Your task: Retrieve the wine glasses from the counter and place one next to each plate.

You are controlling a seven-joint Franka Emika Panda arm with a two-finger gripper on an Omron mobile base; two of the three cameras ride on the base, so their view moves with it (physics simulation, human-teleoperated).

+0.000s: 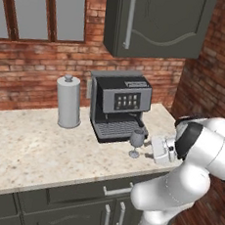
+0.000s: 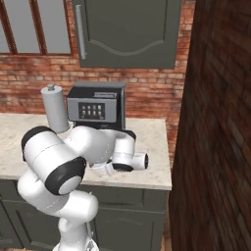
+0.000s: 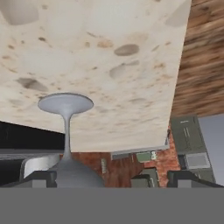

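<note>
- Jaws stand wide apart and hold nothing; you see the wine glass [image 3: 66,144] at the left fingertip [image 3: 40,178], not yet centred between the two.
- Your gripper [image 3: 111,179] sits low at the counter [image 1: 27,150] edge, turned sideways toward the glass.
- You find the wine glass [image 1: 137,142] upright on the counter, just in front of the coffee machine [image 1: 119,106], near the right end.
- It looks light, thin and fragile, and its smooth surface is probably slippery, so close gently.
- I think the best place to hold is the lower bowl or the top of the stem, because the foot is too flat.
- A grey canister [image 1: 68,101] stands well apart to the left; leave it.
</note>
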